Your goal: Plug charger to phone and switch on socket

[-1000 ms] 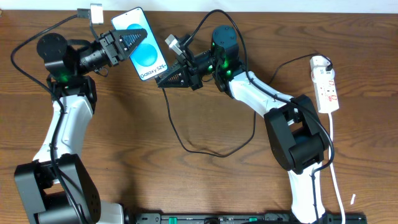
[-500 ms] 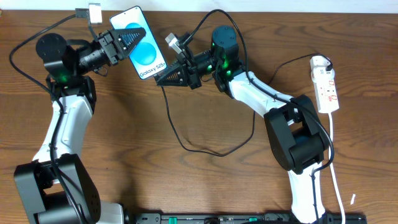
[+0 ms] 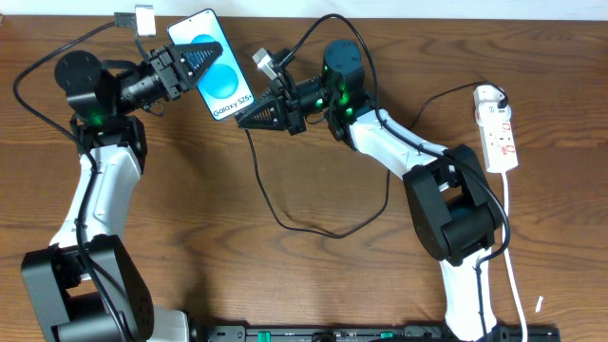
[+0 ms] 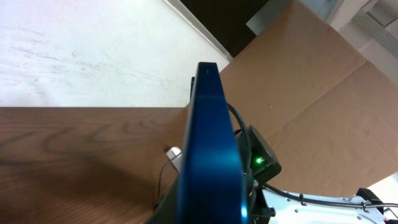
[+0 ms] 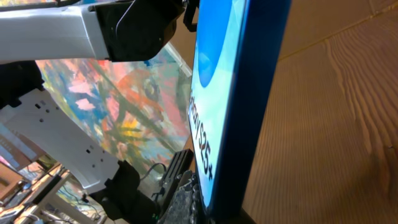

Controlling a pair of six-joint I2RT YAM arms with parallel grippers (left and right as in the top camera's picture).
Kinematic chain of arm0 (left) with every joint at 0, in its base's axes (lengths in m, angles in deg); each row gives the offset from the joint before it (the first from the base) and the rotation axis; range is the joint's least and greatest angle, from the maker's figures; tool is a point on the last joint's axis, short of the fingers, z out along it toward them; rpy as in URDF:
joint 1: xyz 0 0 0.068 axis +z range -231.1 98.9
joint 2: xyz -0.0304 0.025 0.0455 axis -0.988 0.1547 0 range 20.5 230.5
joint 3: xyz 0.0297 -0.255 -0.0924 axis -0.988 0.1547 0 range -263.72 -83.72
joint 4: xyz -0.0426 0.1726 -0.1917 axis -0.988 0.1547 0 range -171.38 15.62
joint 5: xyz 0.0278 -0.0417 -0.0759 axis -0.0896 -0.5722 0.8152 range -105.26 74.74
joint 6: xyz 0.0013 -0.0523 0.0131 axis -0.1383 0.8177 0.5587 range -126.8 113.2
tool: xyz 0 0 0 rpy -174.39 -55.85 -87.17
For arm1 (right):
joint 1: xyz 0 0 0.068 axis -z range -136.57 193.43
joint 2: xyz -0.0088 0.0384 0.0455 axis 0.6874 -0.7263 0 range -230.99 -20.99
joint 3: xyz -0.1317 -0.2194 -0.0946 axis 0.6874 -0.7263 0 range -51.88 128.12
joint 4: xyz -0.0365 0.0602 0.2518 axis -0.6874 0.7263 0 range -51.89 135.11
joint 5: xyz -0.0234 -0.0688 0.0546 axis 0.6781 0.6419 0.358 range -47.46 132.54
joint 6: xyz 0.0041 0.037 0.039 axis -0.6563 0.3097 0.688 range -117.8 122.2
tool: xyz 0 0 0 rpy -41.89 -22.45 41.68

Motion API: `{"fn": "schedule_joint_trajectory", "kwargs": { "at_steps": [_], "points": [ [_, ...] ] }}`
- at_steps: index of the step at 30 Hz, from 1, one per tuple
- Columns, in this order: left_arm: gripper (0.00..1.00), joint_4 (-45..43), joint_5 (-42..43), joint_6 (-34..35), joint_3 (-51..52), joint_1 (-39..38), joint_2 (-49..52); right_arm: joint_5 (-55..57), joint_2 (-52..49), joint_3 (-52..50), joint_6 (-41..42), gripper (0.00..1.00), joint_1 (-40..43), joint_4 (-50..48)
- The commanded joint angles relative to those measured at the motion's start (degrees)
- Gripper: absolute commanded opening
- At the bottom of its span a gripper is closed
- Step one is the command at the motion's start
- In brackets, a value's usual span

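- left gripper clamped across phone screen
- right gripper pinched shut on charger tip, beside phone's lower edge; slack looped on table
- power strip well apart, far right

You are looking at a phone glowing bright blue with dark lettering, a black charger, a white red-marked socket, and a brown wood-grain table.

A dark brown wood-grain table runs up to a pale scuffed wall, with brown cardboard sheets and a colourful painted panel beyond.
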Motion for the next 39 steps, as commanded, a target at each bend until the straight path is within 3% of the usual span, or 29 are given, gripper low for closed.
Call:
{"fn": "schedule_joint_trajectory", "kwargs": {
  "at_steps": [1,39],
  "points": [
    [0.07,-0.22,3.37,-0.96,-0.57,-0.33,-1.29,5.99,0.37,0.61,0.48,0.01,-0.28,-0.70],
    [0.07,-0.22,-0.52,-3.34,-0.57,-0.33,-1.29,11.56,0.37,0.61,1.49,0.01,-0.22,-1.16]
  ]
}}
